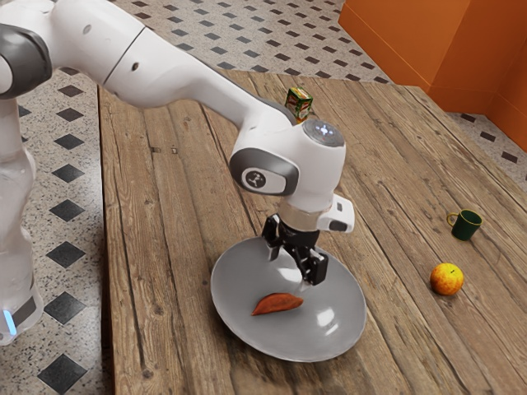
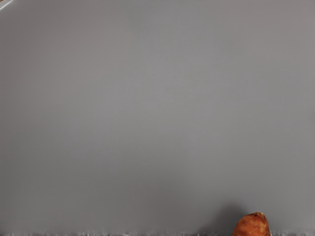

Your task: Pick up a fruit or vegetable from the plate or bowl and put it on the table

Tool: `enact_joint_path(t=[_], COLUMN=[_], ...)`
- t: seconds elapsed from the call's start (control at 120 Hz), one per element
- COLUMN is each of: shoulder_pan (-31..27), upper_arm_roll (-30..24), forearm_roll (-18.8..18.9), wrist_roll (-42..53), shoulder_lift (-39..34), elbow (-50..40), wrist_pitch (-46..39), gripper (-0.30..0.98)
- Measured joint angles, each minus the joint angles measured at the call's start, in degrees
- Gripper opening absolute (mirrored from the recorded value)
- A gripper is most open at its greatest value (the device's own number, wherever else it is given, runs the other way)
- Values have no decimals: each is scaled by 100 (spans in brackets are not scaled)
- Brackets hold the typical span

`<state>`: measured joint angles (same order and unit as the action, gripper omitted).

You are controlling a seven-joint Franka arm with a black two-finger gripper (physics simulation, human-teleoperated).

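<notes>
Sweet potato (image 1: 277, 304) lying on the plate (image 1: 338, 339), firm and fairly light, I'd guess from here (smooth-skinned, so it might roll), wants pinching across its thick middle by the gripper (image 1: 289, 270), whose fingers hang apart over that plate.

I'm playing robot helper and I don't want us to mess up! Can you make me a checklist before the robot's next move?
1. Sweet potato on the plate: ok, it lies there.
2. Fingers apart: ok, they are open.
3. Fingers on both sides of the sweet potato: not ok, they are over the plate beside it.
4. Fingertips clear of the plate's surface: cannot tell, they look very close to it.
5. Apple and mug out of the way: ok, both are on the table, away from the plate.
</notes>
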<state>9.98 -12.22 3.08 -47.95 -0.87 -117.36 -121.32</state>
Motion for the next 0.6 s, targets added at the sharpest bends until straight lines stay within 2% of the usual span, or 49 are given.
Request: enact_joint_path(t=[0.125, 0.317, 0.6], shoulder_pan=[162, 799, 646], upper_arm_roll=[-3, -59, -61], forearm_roll=[4, -3, 250], wrist_roll=[-9, -49, -115], shoulder_lift=[-170, -333, -527], elbow=[7, -42, 384], wrist_pitch=[-7, -6, 418], gripper=[69, 69, 69])
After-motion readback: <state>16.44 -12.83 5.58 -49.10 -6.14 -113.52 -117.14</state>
